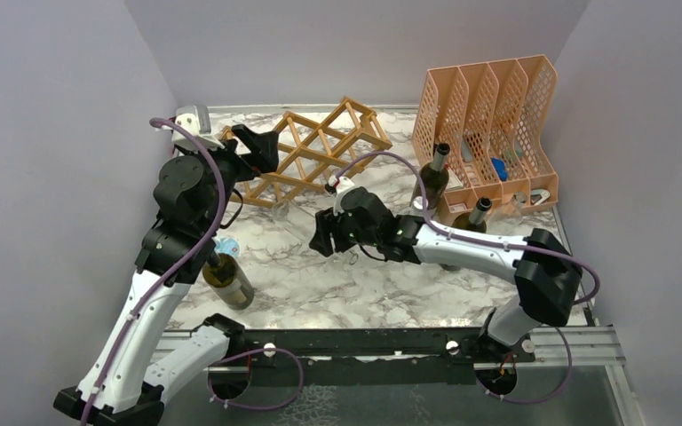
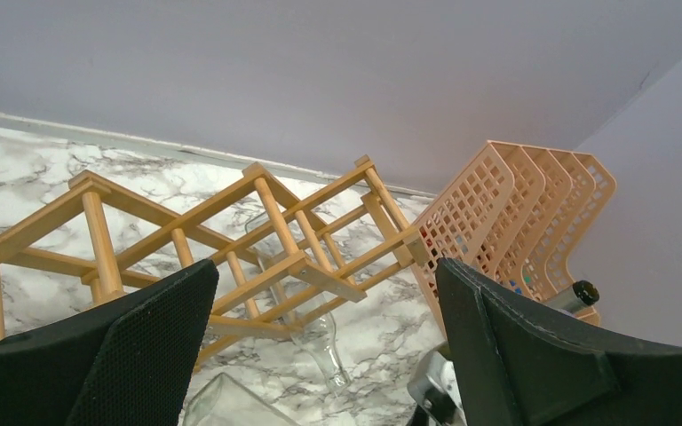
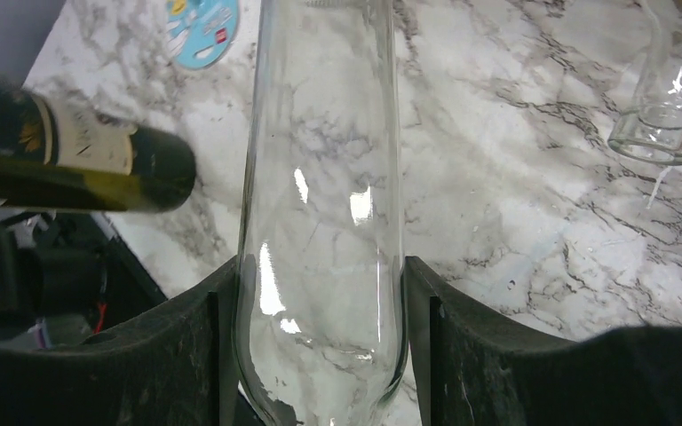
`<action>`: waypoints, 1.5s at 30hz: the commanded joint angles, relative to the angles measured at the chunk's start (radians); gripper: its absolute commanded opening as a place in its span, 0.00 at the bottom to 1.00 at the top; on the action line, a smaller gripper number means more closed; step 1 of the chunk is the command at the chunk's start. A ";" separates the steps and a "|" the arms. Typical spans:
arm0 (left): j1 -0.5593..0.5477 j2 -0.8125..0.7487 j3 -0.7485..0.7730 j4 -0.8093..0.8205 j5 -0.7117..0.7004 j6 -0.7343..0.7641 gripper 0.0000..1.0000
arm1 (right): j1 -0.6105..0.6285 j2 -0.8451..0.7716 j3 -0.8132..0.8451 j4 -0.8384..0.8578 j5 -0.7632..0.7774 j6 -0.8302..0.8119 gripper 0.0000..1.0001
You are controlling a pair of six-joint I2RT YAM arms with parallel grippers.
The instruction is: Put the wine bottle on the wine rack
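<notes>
**Top view.** Your left hand [image 1: 262,146] sits at the near-left end of the wine rack [image 1: 320,146], which stands at a diagonal across the back of the marble worktop [image 1: 391,284]. Your right hand [image 1: 327,238] is low over mid-worktop, near the rack's front but apart from it. Its load does not read from above. A green bottle [image 1: 229,280] stands upright by the left arm. Two dark bottles [image 1: 433,173] stand just in front of the peach file holder [image 1: 488,106]. No bottle can be made out in the rack from here.

**Left wrist.** The left hand is released, with its fingers spread wide and nothing between them. The rack's lattice fills the gap beyond. A second clear bottle [image 2: 315,342] shows through the sticks, neck toward the camera. You cannot tell whether it sits in a cell or lies on the worktop beneath.

**Right wrist.** The right hand is clenched on the clear wine bottle [image 3: 320,177], one finger pressed to each side of its body. The bottle runs away from the camera over the marble. Whether its far end rests on the worktop cannot be told. The green bottle's base lies off to its left.

**Status (judgement).**
- The grasp looks done.
- Left to do are the carry to the rack, lining the bottle up with an open cell, seating it and letting go.
- The left hand looks placed to steady the rack, but that is only a guess.
</notes>
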 commanded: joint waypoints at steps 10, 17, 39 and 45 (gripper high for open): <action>-0.001 -0.028 0.035 -0.163 0.110 -0.011 0.99 | 0.020 0.156 0.092 0.180 0.138 0.276 0.01; 0.000 -0.022 0.047 -0.184 0.122 -0.028 0.99 | 0.029 0.142 0.088 0.188 0.208 0.328 0.01; 0.000 0.079 0.162 -0.250 0.211 -0.014 0.99 | 0.079 0.332 0.150 0.500 0.424 0.361 0.01; 0.000 0.095 0.169 -0.262 0.217 -0.015 0.99 | 0.087 0.400 0.206 0.568 0.538 0.348 0.01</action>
